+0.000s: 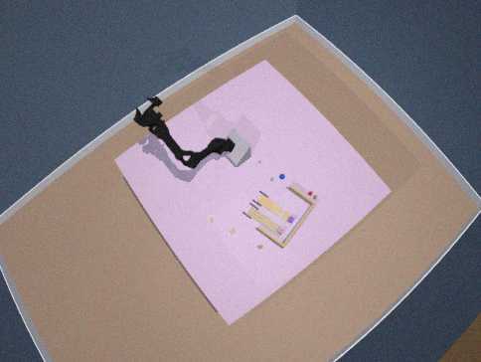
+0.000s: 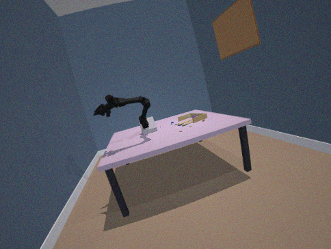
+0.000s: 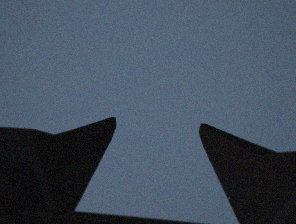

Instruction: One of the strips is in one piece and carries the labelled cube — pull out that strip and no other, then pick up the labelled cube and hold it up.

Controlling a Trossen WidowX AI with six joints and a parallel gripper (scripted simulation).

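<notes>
My gripper [image 1: 144,105] [image 2: 101,114] [image 3: 157,124] is open and empty, held high beyond the table edge, far from the strips. In the top view a broad pale wooden strip [image 1: 269,204] lies in the tray; a gap parts it from a short piece [image 1: 286,217] beside a purple cube [image 1: 291,219]. Next to it a narrow pale strip area [image 1: 263,219] with long lines runs to a pink cube [image 1: 281,230]. The lines may be strip edges or rails. Any label is too small to read, and I cannot tell how many strips lie side by side.
Wooden walls [image 1: 301,195] [image 2: 200,118] stand around three sides of the strips. Short dark bars [image 1: 263,194] stand at their open end. A blue ball [image 1: 282,176] [image 2: 172,122], a red ball [image 1: 310,193] and small tan bits [image 1: 233,231] lie around on the pink table [image 1: 199,259] [image 2: 164,143].
</notes>
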